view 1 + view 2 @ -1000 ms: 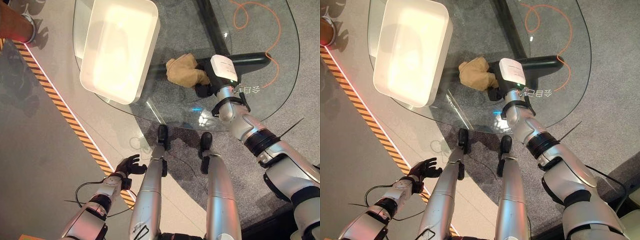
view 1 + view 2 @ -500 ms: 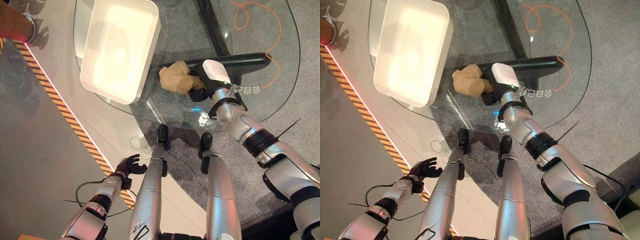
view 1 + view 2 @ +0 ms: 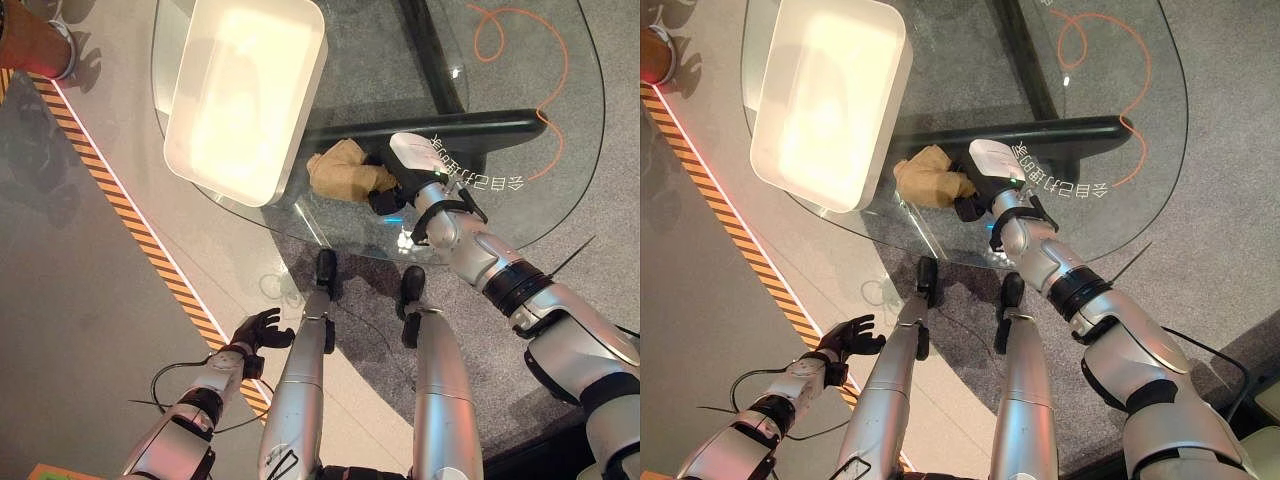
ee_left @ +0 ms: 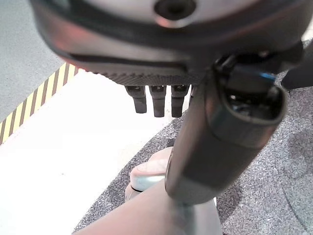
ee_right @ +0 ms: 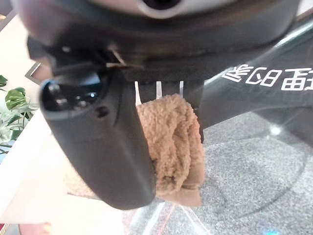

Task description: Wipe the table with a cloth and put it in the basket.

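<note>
The right hand [image 3: 385, 198] grasps the tan cloth [image 3: 338, 170] on the glass desk [image 3: 560, 190], center of the frame, just beside the white basket [image 3: 245, 95]. The left hand [image 3: 258, 328] hangs relaxed, lower left. The cloth looks soft, light and fluffy; a bunched fold is probably the best place to pinch.

White mirrored characters on the glass table [image 3: 560, 120], not legible.

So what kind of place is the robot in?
Probably a showroom or test hall, not a home: a glass table on grey carpet, striped warning tape on the floor, and an orange line printed on the glass.
</note>
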Controlling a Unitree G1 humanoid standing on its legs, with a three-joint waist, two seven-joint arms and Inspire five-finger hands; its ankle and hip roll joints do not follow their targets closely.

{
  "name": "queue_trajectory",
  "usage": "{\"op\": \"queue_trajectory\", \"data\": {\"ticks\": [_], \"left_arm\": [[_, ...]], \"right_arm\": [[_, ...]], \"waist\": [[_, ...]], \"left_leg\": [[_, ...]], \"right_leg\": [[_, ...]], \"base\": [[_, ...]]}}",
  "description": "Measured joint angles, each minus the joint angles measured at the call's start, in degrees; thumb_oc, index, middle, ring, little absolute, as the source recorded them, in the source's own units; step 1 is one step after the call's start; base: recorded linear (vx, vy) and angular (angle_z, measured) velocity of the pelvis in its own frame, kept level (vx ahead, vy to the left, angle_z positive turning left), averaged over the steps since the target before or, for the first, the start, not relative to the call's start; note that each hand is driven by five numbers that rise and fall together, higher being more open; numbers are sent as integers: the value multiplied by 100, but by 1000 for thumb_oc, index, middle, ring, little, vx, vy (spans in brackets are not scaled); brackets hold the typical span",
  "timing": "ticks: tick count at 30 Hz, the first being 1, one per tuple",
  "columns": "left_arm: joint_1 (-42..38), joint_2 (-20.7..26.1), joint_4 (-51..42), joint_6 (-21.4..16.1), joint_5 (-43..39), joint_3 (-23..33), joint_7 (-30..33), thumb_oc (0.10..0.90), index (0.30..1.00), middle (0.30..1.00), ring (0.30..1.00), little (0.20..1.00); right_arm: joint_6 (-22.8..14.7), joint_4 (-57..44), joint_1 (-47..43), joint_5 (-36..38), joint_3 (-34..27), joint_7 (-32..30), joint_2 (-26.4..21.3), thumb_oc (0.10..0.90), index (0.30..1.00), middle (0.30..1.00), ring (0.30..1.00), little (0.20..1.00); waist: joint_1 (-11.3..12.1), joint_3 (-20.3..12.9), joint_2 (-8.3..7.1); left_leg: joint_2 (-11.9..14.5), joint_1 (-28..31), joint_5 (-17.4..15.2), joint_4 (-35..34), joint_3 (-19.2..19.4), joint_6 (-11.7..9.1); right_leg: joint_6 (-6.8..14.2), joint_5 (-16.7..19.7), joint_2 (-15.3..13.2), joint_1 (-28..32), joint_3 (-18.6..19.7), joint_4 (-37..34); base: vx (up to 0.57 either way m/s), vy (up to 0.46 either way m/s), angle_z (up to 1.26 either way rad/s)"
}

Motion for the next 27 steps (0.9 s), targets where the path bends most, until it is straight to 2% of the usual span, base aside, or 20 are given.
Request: {"op": "queue_trajectory", "data": {"ticks": [8, 12, 15, 18, 20, 21, 22, 27], "left_arm": [[0, -12, -18, -32, -5, 2, 111, 800, 900, 900, 900, 900], [0, -67, -26, -135, -26, 26, 261, 800, 900, 900, 900, 900], [0, -116, -31, -348, -147, 154, 473, 800, 900, 900, 900, 900], [3, -189, -189, -671, -428, 539, 967, 800, 900, 900, 900, 900], [-25, -187, -666, -919, -871, 1076, 1687, 800, 900, 900, 900, 900], [-68, -169, -787, -1013, -969, 1192, 1856, 800, 900, 900, 900, 900], [-179, -74, -1099, -1254, -1087, 1354, 2234, 800, 900, 900, 900, 900], [-591, 365, -1837, -1717, -1124, 1440, 3004, 800, 900, 900, 900, 900]], "right_arm": [[6, 1, 89, 20, -5, -164, 60, 100, 300, 300, 300, 200], [19, 58, 286, 90, -62, -289, 156, 100, 300, 300, 300, 200], [14, 66, 568, 282, -101, -405, 240, 100, 300, 300, 300, 200], [5, 73, 707, 315, -150, -487, 337, 100, 300, 300, 300, 200], [11, 69, 769, 467, -201, -572, 347, 100, 300, 300, 300, 200], [18, 69, 790, 477, -223, -608, 347, 100, 300, 300, 300, 200], [34, 70, 803, 529, -254, -697, 348, 100, 300, 300, 300, 200], [60, 70, 847, 744, -361, -970, 399, 100, 300, 300, 300, 200]], "waist": [[-1, -1, -2], [6, -1, -3], [8, -3, -9], [11, -7, -44], [39, -2, -73], [57, -2, -75], [111, -1, -85], [173, 8, -101]], "left_leg": [[-11, 16, 2, 5, -12, -1], [-15, 146, 2, -11, -33, -2], [-14, 322, 5, -93, -78, -4], [-15, 350, 6, -93, -77, -6], [-19, 350, 31, -85, -133, -41], [-19, 350, 38, -85, -154, -53], [-14, 341, 48, -92, -189, -67], [-7, 281, 33, -104, -306, -98]], "right_leg": [[4, -1, -7, 29, -6, 0], [12, -5, -9, 182, -23, -32], [26, -9, -1, 390, -31, -146], [50, 6, 4, 443, -43, -185], [51, 12, 2, 464, -67, -130], [51, 11, 1, 468, -81, -121], [49, 10, 3, 464, -144, -127], [50, -37, 8, 451, -216, -143]], "base": [[0, 5, 0], [-8, 13, 3], [-11, 2, 4], [-4, -45, 0], [-22, -106, 9], [-34, -115, 12], [-29, -110, 9], [-27, -74, 8]]}}
